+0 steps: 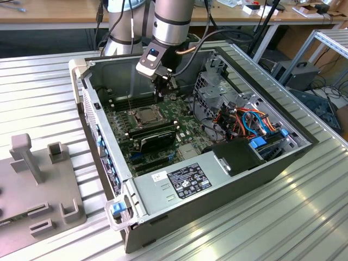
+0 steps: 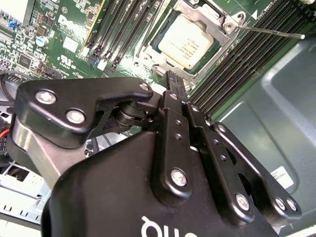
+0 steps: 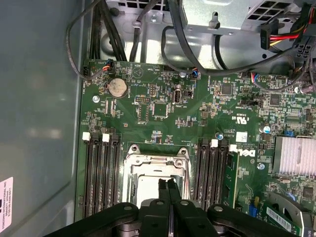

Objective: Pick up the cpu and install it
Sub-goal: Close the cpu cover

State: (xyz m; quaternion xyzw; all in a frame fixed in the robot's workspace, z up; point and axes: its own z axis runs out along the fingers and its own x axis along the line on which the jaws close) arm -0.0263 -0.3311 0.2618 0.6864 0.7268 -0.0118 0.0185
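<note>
The cpu [image 2: 186,40], a small silver-grey square, lies flat in the open metal-framed socket [image 3: 155,160] on the green motherboard [image 3: 163,123]. In the exterior view the cpu [image 1: 147,115] sits mid-board inside the open computer case [image 1: 81,76]. My gripper [image 1: 161,97] hangs a little above the board, just beyond the socket's far edge. Its two black fingers are pressed together with nothing between them, as seen in both wrist views [image 3: 168,186] [image 2: 174,81]. In the first wrist view the fingers cover part of the cpu [image 3: 148,190].
Memory slots [image 3: 101,173] flank the socket on both sides. A black oblong part [image 1: 157,138] lies just in front of it. A drive cage [image 1: 217,92], bundled cables [image 1: 250,122] and the power supply [image 1: 179,182] crowd the case. A grey fixture [image 1: 32,179] stands outside the case at the exterior view's left.
</note>
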